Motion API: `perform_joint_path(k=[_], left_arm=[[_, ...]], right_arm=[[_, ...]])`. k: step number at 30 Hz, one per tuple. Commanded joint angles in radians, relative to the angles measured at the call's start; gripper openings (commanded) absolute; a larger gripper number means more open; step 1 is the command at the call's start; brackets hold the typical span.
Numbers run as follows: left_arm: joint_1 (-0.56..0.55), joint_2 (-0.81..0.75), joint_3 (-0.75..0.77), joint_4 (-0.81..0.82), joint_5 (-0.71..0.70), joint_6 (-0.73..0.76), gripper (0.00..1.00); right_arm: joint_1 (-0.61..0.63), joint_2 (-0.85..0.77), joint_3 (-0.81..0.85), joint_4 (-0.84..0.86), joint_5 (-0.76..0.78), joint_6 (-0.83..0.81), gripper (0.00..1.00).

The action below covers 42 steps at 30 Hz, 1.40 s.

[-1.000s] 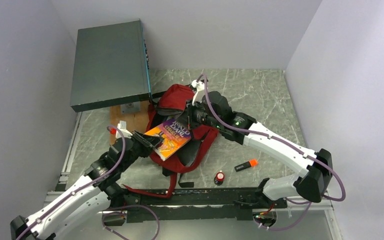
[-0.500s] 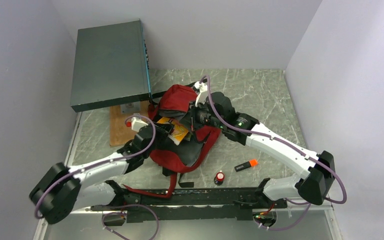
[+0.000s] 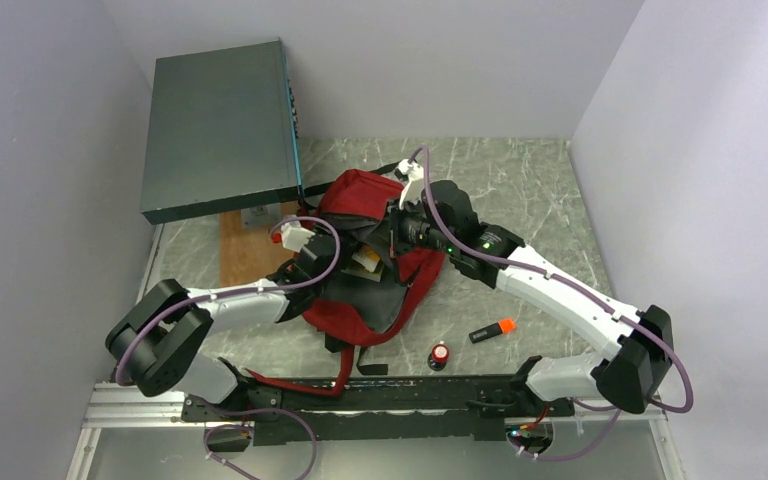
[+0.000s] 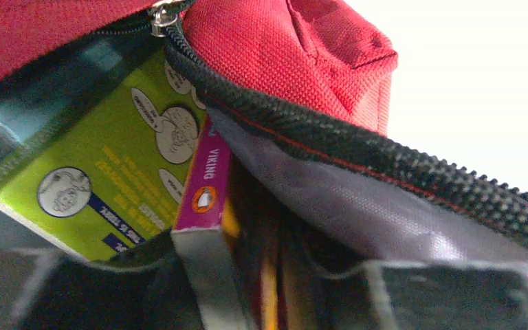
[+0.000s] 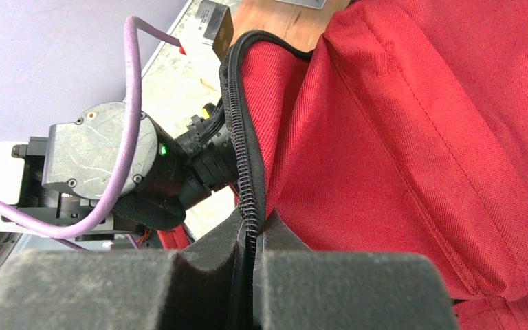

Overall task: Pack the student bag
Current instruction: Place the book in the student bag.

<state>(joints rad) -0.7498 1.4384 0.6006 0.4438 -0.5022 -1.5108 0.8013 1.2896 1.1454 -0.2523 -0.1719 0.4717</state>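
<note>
A: Seen from above?
B: The left arm (image 3: 240,300) is stretched into the student bag (image 3: 360,305), mid-counter (image 3: 520,180).
A: Left wrist?
B: A book (image 4: 203,199) is framed; whether the left jaws are clenched cannot be told.
A: Right wrist?
B: The right jaws are clamped on the bag's zip edge (image 5: 244,137).

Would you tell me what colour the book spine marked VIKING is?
Magenta; the spine shows best in the left wrist view.

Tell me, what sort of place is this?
Probably a robotics lab test cell: two robot arms bolted at the edge of a marble-patterned table, bare pale walls boxing it in, and a student bag staged for packing.
</note>
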Motion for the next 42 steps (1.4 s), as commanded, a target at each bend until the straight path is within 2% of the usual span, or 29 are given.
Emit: perform_joint_path(k=[1, 2, 4, 7, 11, 17, 19, 22, 25, 26, 29, 30, 36, 39, 42], left_arm=[[-0.002, -0.017, 0.008, 0.044, 0.032, -0.014, 0.48], [-0.002, -0.023, 0.006, 0.027, 0.046, -0.013, 0.55], [-0.003, -0.045, 0.013, -0.036, 0.077, -0.01, 0.64], [-0.006, -0.086, 0.034, -0.147, 0.106, 0.014, 0.67], [-0.006, -0.125, 0.056, -0.307, 0.135, -0.038, 0.67], [-0.001, -0.082, 0.098, -0.381, 0.175, -0.079, 0.43], [0.005, -0.051, 0.113, -0.353, 0.194, -0.075, 0.33], [0.023, -0.005, 0.142, -0.34, 0.211, -0.063, 0.27], [0.041, 0.017, 0.148, -0.328, 0.232, -0.044, 0.28], [0.047, 0.017, 0.145, -0.311, 0.255, -0.033, 0.33], [0.055, -0.001, 0.152, -0.322, 0.311, 0.014, 0.6], [0.055, -0.013, 0.15, -0.325, 0.327, 0.039, 0.64], [0.058, -0.111, 0.098, -0.313, 0.425, 0.129, 0.71], [0.058, -0.163, 0.107, -0.378, 0.462, 0.208, 0.74], [0.062, -0.23, 0.076, -0.417, 0.481, 0.269, 0.83]], right_arm=[[-0.015, -0.044, -0.011, 0.071, -0.032, -0.011, 0.0], [-0.018, -0.045, -0.014, 0.072, -0.034, -0.01, 0.0], [-0.021, -0.046, -0.02, 0.073, -0.038, -0.008, 0.0], [-0.024, -0.051, -0.024, 0.074, -0.038, -0.004, 0.0], [-0.026, -0.054, -0.029, 0.076, -0.037, 0.001, 0.0], [-0.027, -0.05, -0.024, 0.078, -0.045, 0.007, 0.0], [-0.027, -0.052, -0.024, 0.076, -0.047, 0.008, 0.0], [-0.027, -0.056, -0.028, 0.073, -0.041, 0.008, 0.0], [-0.027, -0.056, -0.03, 0.065, -0.036, 0.003, 0.0], [-0.027, -0.056, -0.031, 0.063, -0.033, 0.001, 0.0], [-0.027, -0.055, -0.041, 0.066, -0.03, 0.0, 0.0], [-0.027, -0.053, -0.044, 0.068, -0.032, 0.001, 0.0], [-0.03, -0.041, -0.044, 0.069, -0.036, 0.001, 0.0], [-0.031, -0.044, -0.04, 0.059, -0.033, -0.001, 0.0], [-0.032, -0.05, -0.04, 0.046, -0.024, -0.007, 0.0]])
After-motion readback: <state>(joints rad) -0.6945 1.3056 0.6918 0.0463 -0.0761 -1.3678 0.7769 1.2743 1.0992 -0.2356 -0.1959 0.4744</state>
